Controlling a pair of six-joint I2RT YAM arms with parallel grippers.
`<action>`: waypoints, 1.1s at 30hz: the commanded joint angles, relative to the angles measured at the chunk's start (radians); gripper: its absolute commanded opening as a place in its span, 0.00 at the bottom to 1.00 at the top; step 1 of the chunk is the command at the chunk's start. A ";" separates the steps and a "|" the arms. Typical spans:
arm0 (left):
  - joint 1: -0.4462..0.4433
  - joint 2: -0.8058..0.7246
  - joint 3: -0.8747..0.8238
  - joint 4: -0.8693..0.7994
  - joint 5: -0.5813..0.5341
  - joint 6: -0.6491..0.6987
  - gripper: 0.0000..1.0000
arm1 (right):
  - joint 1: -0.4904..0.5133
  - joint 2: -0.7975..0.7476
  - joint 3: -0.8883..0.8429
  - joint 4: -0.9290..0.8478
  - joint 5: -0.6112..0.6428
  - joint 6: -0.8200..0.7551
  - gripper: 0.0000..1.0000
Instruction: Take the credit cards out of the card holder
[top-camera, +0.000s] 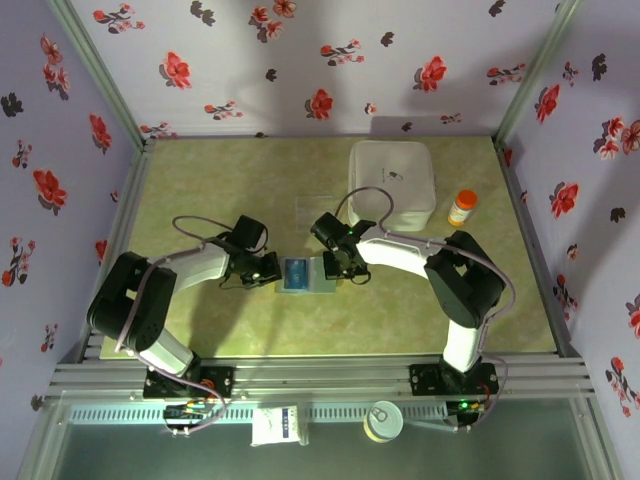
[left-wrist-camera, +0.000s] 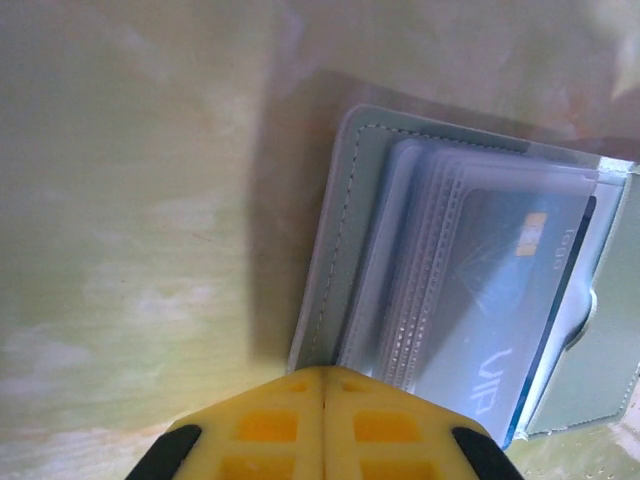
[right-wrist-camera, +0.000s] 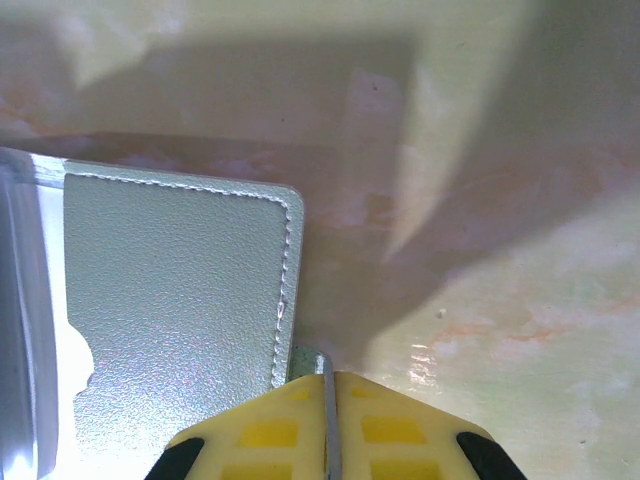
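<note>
The left gripper (left-wrist-camera: 322, 374) is closed, its yellow tips together with nothing between them, right at the left edge of the wallet (left-wrist-camera: 343, 235). The wallet lies open and flat on the table (top-camera: 200, 200) between the two arms, with a blue card (left-wrist-camera: 505, 300) under its clear sleeves. The right gripper (right-wrist-camera: 327, 378) is closed too, tips at the wallet's right edge; whether it pinches that edge I cannot tell.

White box (top-camera: 392, 180) stands beside an orange bottle (top-camera: 462, 208).
</note>
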 joint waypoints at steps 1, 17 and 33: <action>0.004 0.016 -0.026 0.002 -0.010 0.012 0.06 | 0.006 0.014 0.029 -0.051 0.040 -0.029 0.02; 0.009 0.022 -0.039 -0.015 -0.013 0.014 0.06 | 0.000 -0.020 -0.017 -0.108 0.120 -0.007 0.15; 0.009 0.014 -0.050 -0.011 -0.002 0.004 0.06 | -0.026 -0.026 -0.072 -0.082 0.132 0.002 0.31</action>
